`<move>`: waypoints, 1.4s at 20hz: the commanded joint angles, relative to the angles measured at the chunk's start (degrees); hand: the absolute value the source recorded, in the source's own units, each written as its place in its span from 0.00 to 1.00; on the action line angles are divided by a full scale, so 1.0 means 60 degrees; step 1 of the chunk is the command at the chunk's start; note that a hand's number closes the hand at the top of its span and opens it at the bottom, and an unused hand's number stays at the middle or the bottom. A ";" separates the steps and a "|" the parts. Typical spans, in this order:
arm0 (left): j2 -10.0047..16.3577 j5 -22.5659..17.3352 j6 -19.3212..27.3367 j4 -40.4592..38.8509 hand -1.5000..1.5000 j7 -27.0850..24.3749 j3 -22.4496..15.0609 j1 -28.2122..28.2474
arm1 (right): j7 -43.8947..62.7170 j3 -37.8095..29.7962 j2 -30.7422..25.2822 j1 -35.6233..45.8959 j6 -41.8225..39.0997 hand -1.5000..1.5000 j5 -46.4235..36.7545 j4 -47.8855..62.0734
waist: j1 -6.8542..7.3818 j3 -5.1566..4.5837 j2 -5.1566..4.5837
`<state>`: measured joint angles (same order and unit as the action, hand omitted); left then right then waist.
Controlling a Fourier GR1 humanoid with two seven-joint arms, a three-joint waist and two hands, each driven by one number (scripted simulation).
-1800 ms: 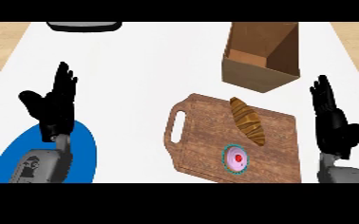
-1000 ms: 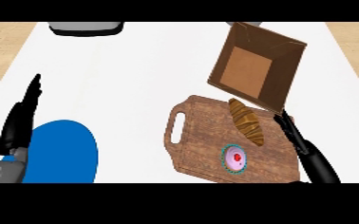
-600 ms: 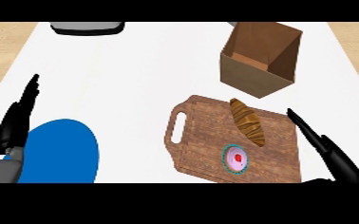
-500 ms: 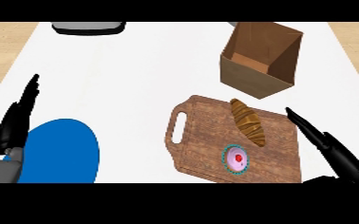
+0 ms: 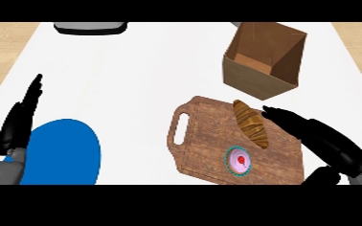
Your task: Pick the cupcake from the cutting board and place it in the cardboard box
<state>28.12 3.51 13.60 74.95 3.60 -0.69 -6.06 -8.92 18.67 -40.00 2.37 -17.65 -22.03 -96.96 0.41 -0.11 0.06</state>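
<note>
The cupcake (image 5: 239, 161), pink frosting with a red cherry in a teal wrapper, sits near the front edge of the wooden cutting board (image 5: 205, 139). A croissant (image 5: 250, 123) lies on the board behind it. The open cardboard box (image 5: 266, 60) stands just beyond the board's far right corner. My right hand (image 5: 318, 135) is open, its straight fingers stretched over the board's right side, with the tips close to the croissant and to the right of the cupcake. At the left edge my left hand (image 5: 20, 117) rests open, fingers straight.
A blue plate (image 5: 60, 154) lies at the front left, beside my left hand. A dark grey object (image 5: 90, 27) shows at the far edge of the white counter. The wooden floor appears at both far corners.
My right hand has moved left over the cutting board, fingertips now near the croissant. The box looks more upright than a second ago. The left hand has stayed where it was since 1.0 s ago.
</note>
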 commanded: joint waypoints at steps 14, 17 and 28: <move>-0.0446 0.0467 -0.0776 0.0157 0.50 -0.0116 0.0979 0.0210 | 0.1698 0.0609 0.2503 0.1388 -0.1673 0.00 -0.2374 0.1287 | -0.0040 0.0020 -0.0010; -0.0630 0.0704 -0.0778 0.0623 0.50 0.0073 0.0987 0.0445 | 0.2331 0.0785 0.2591 0.0807 -0.2145 0.00 -0.2691 0.0308 | -0.0055 0.0019 -0.0003; -0.0936 0.1358 -0.0810 -0.0094 0.50 0.0284 0.1230 -0.0607 | 0.1966 0.0795 0.3384 0.0008 -0.2734 0.00 -0.2612 -0.1210 | -0.0135 0.0018 -0.0006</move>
<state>22.49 10.33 8.79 76.81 3.45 6.22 -4.90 2.65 22.48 -21.16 5.04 -33.61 -37.39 -99.92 -0.08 0.00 0.03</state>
